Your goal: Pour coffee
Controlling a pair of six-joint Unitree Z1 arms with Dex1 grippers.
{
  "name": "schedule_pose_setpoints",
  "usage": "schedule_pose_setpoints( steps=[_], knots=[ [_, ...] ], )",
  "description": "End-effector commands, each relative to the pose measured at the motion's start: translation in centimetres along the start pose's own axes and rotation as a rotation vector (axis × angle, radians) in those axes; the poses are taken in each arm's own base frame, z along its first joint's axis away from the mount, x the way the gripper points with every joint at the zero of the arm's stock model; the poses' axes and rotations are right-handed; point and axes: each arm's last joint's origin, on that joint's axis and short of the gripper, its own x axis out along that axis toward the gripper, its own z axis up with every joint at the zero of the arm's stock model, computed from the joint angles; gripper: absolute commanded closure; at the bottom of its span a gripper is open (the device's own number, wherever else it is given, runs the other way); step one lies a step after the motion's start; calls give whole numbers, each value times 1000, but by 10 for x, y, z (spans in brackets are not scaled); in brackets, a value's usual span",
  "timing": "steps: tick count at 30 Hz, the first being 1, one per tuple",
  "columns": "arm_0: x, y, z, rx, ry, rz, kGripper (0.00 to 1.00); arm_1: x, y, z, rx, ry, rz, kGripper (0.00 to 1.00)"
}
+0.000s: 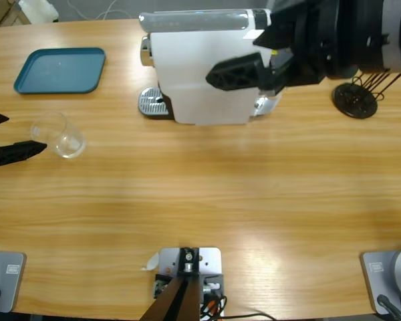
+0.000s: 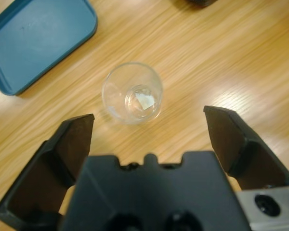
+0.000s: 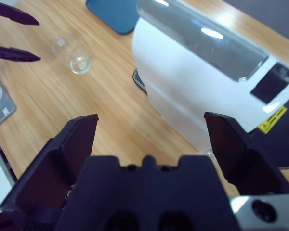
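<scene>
Clear glass cup (image 1: 61, 136) stands upright on the wooden table (image 1: 207, 207), left part, empty as far as can be seen; in left wrist view the cup (image 2: 132, 92) sits just ahead of the jaws, centred btw them, not touching either. Left gripper (image 1: 1, 136) comes in from the left edge in high view, jaws spread wide, one tip just beside the cup's lower-left side, other tip further up near the edge; nothing held. Same gripper (image 2: 149, 130) in its own view: open, empty. It also shows at upper left of right wrist view, w/ the cup (image 3: 72, 54) just beside its tips.

Teal tray (image 1: 60, 70) lies flat above the cup, near but apart; a corner of it (image 2: 36, 41) fills upper left of left wrist view.

White coffee machine (image 1: 200, 67) stands at top middle of the table, clear tank/lid strip along its top, drip grate (image 1: 150, 103) sticking out at its lower left, well apart from the cup. Machine (image 3: 202, 82) shows w/ a yellow label near its right end.

Right gripper (image 1: 244, 70) hangs over the machine's right half, arm coming from the upper right corner; jaws apart, gripping nothing. Right wrist view confirms: gripper (image 3: 149, 130) wide open, machine ahead of it.

Black wire stand w/ round base (image 1: 355, 99) sits right of the machine, partly under the arm.
</scene>
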Motion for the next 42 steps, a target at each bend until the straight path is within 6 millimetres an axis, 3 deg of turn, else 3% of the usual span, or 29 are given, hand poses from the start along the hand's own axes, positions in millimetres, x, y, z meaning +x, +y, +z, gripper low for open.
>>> schedule_pose_setpoints(
  steps=[1, 27, 31, 33, 42],
  knots=[
    [28, 2, -9, -39, 92, 42, 4, 18, 2, -20, 21, 73, 16, 0],
    [89, 11, 2, -140, 146, 69, 28, 29, 0, -34, 47, 106, 16, 0],
    [90, 10, 1, -139, 144, 66, 223, 29, 0, -36, 47, 111, 15, 0],
    [91, 10, -1, -139, 135, 61, 382, 29, 0, -36, 47, 110, 15, 0],
    [95, 9, 0, -138, 135, 59, 396, 32, 0, -36, 50, 112, 11, 0]
  ],
)
